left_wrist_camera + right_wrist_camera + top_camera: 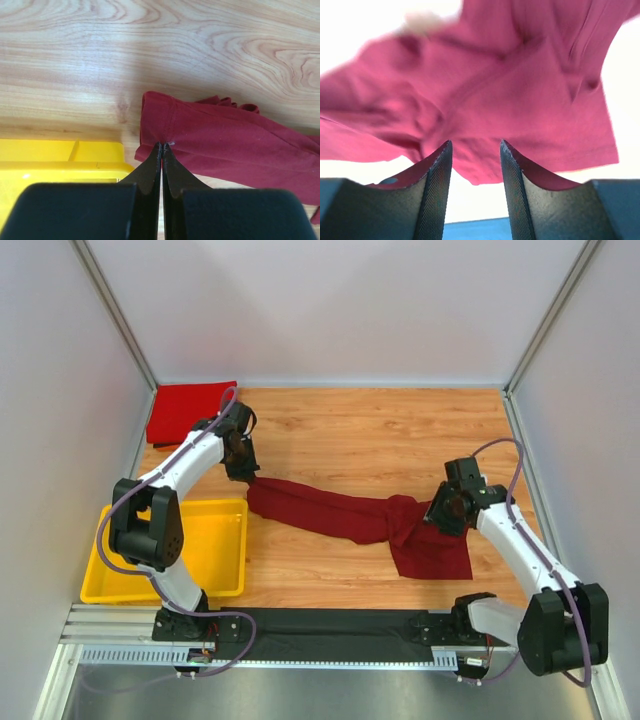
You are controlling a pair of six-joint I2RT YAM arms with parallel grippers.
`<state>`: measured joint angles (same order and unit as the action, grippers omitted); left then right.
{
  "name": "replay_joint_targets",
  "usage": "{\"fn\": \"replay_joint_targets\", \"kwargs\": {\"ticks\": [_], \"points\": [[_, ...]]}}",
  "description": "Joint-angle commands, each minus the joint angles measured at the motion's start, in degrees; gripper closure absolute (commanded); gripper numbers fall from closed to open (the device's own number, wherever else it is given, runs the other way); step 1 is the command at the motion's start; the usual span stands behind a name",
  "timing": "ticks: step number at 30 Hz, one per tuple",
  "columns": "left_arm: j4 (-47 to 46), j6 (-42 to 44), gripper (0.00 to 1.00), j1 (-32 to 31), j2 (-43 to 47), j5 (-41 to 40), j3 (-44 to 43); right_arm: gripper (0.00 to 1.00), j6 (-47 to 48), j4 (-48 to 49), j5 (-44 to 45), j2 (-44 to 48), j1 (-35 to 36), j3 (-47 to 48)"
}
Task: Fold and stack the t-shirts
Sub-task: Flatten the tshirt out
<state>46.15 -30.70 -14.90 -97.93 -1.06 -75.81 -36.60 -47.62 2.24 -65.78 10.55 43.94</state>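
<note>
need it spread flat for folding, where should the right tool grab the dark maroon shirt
Probably the raised bunch at the right end of the dark maroon shirt, from above, closing across the ridge. The left tool pinches the opposite end, and the flat flap nearer the bases offers no fold to pinch.

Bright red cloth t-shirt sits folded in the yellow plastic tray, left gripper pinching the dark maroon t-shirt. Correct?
No. Top external view: the bright red cloth t-shirt lies folded on the wooden table, far left, outside the yellow plastic tray. The left gripper does pinch the dark maroon t-shirt.
</note>
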Motion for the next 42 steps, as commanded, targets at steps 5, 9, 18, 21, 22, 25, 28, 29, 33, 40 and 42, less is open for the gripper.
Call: {"fn": "replay_joint_targets", "kwargs": {"ticks": [5, 9, 18, 21, 22, 25, 28, 29, 33, 40, 42], "points": [[-1.50, 0.46, 1.00, 0.13, 3.27, 2.37, 0.22, 0.56, 2.32, 1.47, 3.48, -5.23, -9.48, 7.03], [-1.68, 0.38, 1.00, 0.13, 3.18, 2.64, 0.49, 0.56, 1.09, 2.97, 2.95, -7.95, -13.18, 8.35], [-2.12, 0.11, 1.00, -0.05, 3.10, 2.99, 0.84, 0.60, -5.40, 2.35, 1.11, -16.83, -16.87, 12.74], [-2.03, 0.29, 1.00, -0.05, 3.18, 2.91, 0.75, 0.61, -7.34, 2.26, 0.40, -18.24, -16.87, 13.10], [-2.03, 0.29, 1.00, -0.05, 3.27, 2.91, 0.67, 0.61, -7.61, 2.26, 0.14, -18.68, -16.87, 13.27], [-2.03, 0.46, 1.00, -0.05, 3.36, 2.99, 0.67, 0.61, -8.84, 2.00, -0.83, -19.56, -16.87, 13.10], [-2.03, 0.29, 1.00, -0.05, 3.36, 2.73, 0.67, 0.62, -9.45, 1.91, -0.83, -20.27, -16.87, 12.75], [-2.03, 0.29, 1.00, -0.05, 3.27, 2.82, 0.66, 0.62, -9.46, 1.91, -0.66, -20.35, -16.87, 12.75], [-2.21, 0.20, 1.00, -0.13, 3.27, 2.99, 0.84, 0.64, -8.75, 2.26, 0.31, -20.79, -16.87, 12.66], [-2.38, -0.06, 1.00, -0.31, 3.53, 2.99, 1.10, 0.86, -8.05, 3.32, 0.22, -18.60, -16.87, 11.69], [-2.56, -0.24, 1.00, -0.40, 3.62, 2.91, 1.19, 0.94, -7.53, 3.15, 0.31, -17.63, -16.87, 11.78]]}}
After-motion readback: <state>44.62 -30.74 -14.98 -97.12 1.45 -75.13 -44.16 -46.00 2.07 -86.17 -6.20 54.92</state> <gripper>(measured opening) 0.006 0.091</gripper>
